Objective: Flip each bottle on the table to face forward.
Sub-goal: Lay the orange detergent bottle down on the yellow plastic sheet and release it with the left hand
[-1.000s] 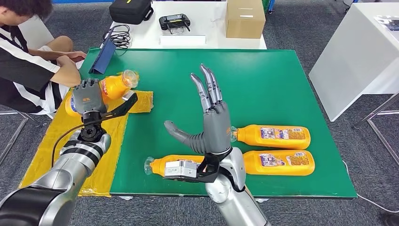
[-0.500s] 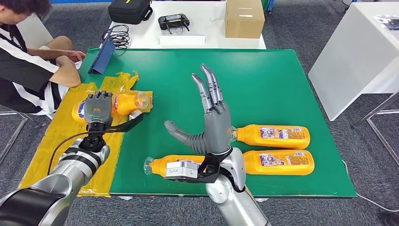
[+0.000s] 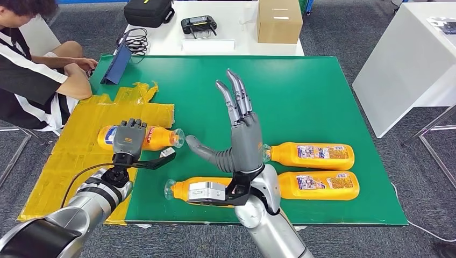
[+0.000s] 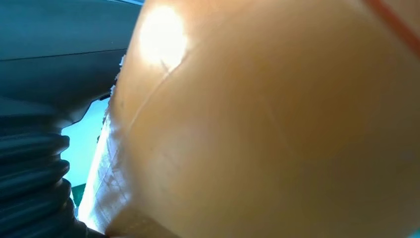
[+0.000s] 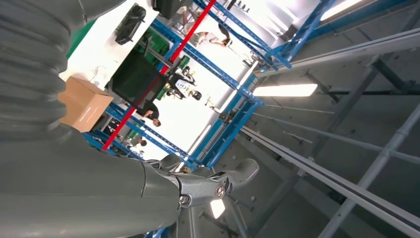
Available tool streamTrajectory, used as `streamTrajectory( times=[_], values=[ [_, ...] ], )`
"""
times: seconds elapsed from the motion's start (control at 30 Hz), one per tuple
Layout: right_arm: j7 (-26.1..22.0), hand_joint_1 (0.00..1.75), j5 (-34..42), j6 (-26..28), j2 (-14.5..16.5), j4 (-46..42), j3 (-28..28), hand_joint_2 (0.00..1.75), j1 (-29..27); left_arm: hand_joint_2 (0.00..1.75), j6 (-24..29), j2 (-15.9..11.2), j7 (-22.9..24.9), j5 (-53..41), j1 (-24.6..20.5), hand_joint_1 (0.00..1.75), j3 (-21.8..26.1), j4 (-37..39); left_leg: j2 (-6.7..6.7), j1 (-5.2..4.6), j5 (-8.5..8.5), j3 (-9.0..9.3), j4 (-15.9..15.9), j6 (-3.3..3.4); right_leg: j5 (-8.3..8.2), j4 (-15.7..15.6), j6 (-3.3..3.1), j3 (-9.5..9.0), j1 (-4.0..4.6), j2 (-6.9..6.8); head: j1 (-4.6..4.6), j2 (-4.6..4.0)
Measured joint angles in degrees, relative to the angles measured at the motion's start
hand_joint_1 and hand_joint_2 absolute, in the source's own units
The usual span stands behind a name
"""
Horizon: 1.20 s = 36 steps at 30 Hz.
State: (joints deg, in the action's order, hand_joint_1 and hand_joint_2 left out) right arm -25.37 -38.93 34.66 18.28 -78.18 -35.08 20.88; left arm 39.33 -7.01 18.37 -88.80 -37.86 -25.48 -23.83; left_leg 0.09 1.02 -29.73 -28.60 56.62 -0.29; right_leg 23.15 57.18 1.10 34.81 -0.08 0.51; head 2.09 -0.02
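Your green table (image 3: pixel 322 80) has three orange bottles lying on their sides near the front edge: two side by side at right (image 3: pixel 312 156) (image 3: pixel 317 185), one (image 3: pixel 185 188) under your right arm. Right hand (image 3: pixel 242 137) is raised upright, fingers spread, holding nothing. Left hand (image 3: pixel 129 138) grips a fourth bottle (image 3: pixel 156 138) lying over the yellow tape (image 3: pixel 70 156) at the mat's left edge.

A grey carpeted floor (image 3: pixel 344 32) surrounds a table with a green top (image 3: pixel 301 97), behind which stands a white table (image 3: pixel 236 32) and, to the right, another white table (image 3: pixel 408 64). In the right wrist view, blue steel racking (image 5: pixel 233 124) rises under a grey beamed ceiling (image 5: pixel 356 99) with a lit strip light (image 5: pixel 285 90).
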Motion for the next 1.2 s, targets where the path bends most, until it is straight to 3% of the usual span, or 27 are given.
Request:
streamTrajectory(
  times=[0.1,0.23,0.63,0.97,1.2],
  values=[
    [-0.21,0.0,0.07,-0.38,0.04,0.38,-0.3,1.75,0.43,1.75,-1.82,0.59,0.01,-0.01,-0.78,1.71,-0.38,2.3,0.0,0.0,0.0,0.01,0.0,0.0,0.0,0.0,0.0,0.0,0.0,0.0,-0.01,0.0],
    [-0.33,0.0,0.31,-0.91,0.11,0.85,-0.71,1.75,1.02,1.75,-5.26,1.25,0.01,0.01,-2.12,0.03,-0.7,4.7,0.02,0.0,0.0,0.03,0.0,0.0,-0.01,0.0,0.0,-0.02,-0.01,0.01,0.0,0.0],
    [0.1,0.0,0.15,-1.65,0.44,1.16,-1.18,1.75,1.36,1.75,-11.62,2.31,-0.76,2.36,-3.74,0.0,0.58,6.89,-0.01,0.01,0.0,0.05,0.0,0.0,-0.01,0.01,0.0,-0.04,0.0,0.0,0.01,0.0],
    [0.55,0.0,-0.21,-1.91,0.45,1.16,-1.27,1.75,1.37,1.75,-14.12,3.09,-6.87,9.66,-4.9,0.0,7.35,7.07,-0.02,0.01,0.0,0.14,0.0,0.0,-0.01,0.01,0.0,-0.13,0.0,-0.01,0.01,0.0],
    [0.62,0.0,-0.32,-1.92,0.45,1.16,-1.27,1.75,1.37,1.75,-14.09,3.56,-8.54,10.98,-5.1,0.0,10.2,7.07,-0.03,0.0,0.0,0.16,0.0,0.0,-0.01,0.01,0.0,-0.17,0.0,-0.01,0.01,0.0]
  ],
)
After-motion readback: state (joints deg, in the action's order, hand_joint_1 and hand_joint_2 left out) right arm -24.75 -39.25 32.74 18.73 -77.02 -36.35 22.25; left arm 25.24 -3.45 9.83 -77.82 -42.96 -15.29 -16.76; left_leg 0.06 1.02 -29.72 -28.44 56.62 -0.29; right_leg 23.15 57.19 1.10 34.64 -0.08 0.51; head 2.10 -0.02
